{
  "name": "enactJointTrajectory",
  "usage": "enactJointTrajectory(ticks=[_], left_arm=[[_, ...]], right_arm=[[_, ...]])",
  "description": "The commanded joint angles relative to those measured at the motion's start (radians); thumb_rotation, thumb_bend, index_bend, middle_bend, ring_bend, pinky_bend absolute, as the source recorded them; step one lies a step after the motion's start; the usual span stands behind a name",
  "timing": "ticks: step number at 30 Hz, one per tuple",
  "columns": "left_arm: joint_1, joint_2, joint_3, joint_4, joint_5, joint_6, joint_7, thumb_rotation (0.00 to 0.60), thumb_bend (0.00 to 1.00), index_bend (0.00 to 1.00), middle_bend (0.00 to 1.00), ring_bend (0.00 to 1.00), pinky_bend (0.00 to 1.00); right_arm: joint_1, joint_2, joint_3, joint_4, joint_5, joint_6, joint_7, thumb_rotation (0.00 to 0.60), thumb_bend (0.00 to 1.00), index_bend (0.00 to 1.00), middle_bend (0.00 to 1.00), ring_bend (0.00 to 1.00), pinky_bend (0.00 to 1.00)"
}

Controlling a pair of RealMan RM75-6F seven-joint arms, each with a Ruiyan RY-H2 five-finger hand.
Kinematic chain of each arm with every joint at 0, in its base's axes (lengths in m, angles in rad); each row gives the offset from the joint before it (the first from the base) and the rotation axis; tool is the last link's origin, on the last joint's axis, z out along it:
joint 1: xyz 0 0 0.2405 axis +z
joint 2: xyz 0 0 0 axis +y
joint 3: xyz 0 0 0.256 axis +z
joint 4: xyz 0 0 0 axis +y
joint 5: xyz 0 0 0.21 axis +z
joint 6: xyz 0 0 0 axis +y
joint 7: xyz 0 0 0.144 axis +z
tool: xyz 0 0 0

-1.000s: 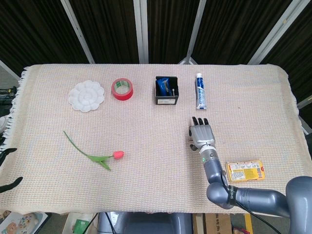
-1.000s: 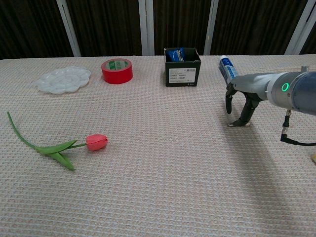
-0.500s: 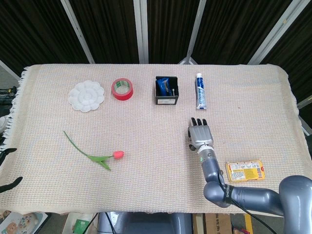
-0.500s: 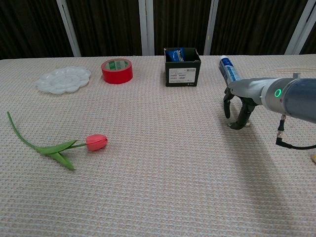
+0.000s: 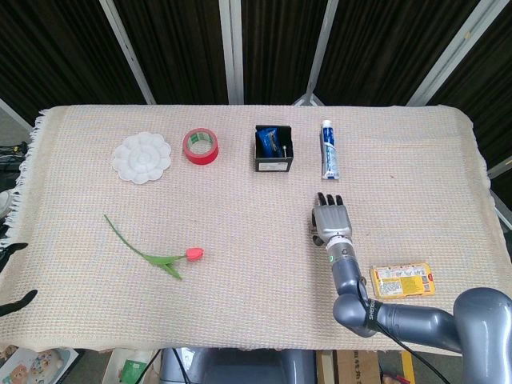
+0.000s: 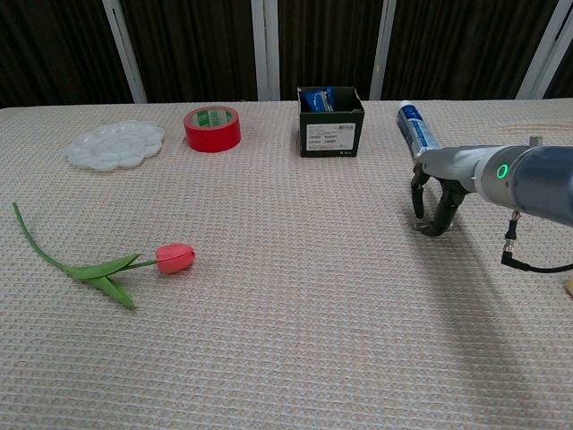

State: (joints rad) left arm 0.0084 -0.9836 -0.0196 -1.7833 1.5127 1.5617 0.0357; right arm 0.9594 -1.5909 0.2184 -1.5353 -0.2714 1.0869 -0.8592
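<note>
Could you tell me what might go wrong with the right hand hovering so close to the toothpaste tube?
The right hand hangs with fingers curled down just short of the toothpaste tube, holding nothing. If it reaches on, the fingertips could drag on the woven cloth or nudge the tube, which lies flat and may roll. The black box stands just beside the tube, so a sideways sweep might bump it.

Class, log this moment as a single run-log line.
right hand: empty, fingers curled down over cloth | nearest: toothpaste tube | left hand: open, empty, at far left edge of view
</note>
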Motion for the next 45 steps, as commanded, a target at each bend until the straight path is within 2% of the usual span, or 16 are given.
enactJointTrajectory(ticks=[1, 19, 45], left_arm=[[0.0, 0.0, -0.001, 0.0, -0.003, -0.002, -0.001, 0.6, 0.25, 0.25, 0.0, 0.0, 0.0], [-0.002, -0.002, -0.002, -0.001, -0.006, -0.004, 0.006, 0.6, 0.25, 0.25, 0.0, 0.0, 0.0], [-0.002, -0.004, -0.002, -0.002, -0.006, -0.004, 0.012, 0.6, 0.25, 0.25, 0.0, 0.0, 0.0]], right_arm=[[0.0, -0.003, 0.001, 0.005, -0.002, 0.001, 0.004, 0.6, 0.31, 0.53, 0.01, 0.04, 0.02], [0.002, -0.041, 0.007, 0.054, -0.008, -0.004, 0.017, 0.6, 0.33, 0.56, 0.02, 0.06, 0.04], [-0.001, -0.042, 0.012, 0.056, -0.008, -0.007, 0.011, 0.6, 0.33, 0.59, 0.03, 0.06, 0.04]])
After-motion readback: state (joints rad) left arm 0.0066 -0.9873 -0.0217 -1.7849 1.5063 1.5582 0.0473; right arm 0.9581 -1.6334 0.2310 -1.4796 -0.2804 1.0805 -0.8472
